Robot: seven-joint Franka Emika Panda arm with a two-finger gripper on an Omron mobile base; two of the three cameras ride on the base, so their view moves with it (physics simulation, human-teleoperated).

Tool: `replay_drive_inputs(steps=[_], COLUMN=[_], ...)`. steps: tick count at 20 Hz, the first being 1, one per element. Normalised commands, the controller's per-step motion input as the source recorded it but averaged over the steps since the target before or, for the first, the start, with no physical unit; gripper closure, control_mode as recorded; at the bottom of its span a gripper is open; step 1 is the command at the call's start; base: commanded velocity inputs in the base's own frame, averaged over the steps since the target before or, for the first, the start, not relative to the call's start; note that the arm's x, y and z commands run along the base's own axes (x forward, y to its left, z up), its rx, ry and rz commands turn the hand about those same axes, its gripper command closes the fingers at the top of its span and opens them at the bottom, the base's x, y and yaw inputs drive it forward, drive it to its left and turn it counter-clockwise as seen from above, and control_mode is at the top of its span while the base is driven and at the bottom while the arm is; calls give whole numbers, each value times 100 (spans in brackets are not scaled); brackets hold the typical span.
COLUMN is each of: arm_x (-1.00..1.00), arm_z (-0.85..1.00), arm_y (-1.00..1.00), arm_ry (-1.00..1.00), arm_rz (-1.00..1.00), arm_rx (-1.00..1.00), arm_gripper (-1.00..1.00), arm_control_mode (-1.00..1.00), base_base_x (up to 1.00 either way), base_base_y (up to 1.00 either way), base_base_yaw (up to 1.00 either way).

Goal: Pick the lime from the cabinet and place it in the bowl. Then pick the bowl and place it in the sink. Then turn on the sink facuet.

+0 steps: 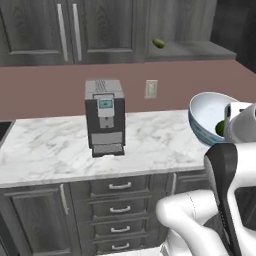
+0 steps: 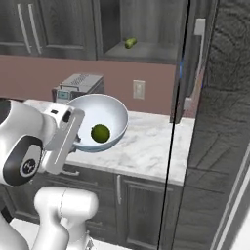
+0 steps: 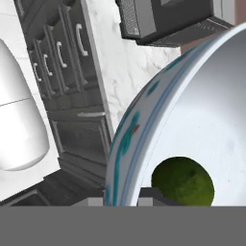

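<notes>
Lime (image 2: 100, 133) already down inside the bowl (image 2: 113, 111) — bowl tipped and up off the counter (image 2: 146, 146), pincer (image 3: 139, 194) pinching its rim — sink trip and tap left to do.

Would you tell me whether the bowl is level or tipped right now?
Tipped: the bowl shows its white inside sideways, with the lime low against its wall.

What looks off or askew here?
The bowl is lifted off the marble counter and tipped steeply on its side, with the lime resting low inside it. A yellow-green fruit sits in the open cabinet. Nothing is spilled.
</notes>
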Motion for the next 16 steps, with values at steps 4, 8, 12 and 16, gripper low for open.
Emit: replay_drive_inputs(steps=[4,8,12,16], arm_x=[0,0,0,0], arm_z=[0,0,0,0], arm_y=[0,0,0,0], arm_ry=[0,0,0,0], arm_rz=[0,0,0,0], arm_rx=[0,0,0,0], arm_gripper=[100,100,100,100], arm_control_mode=[100,100,100,100], base_base_x=[-72,-11,-6,-4], base_base_y=[70,66,51,26], base_base_yaw=[29,68,75,72])
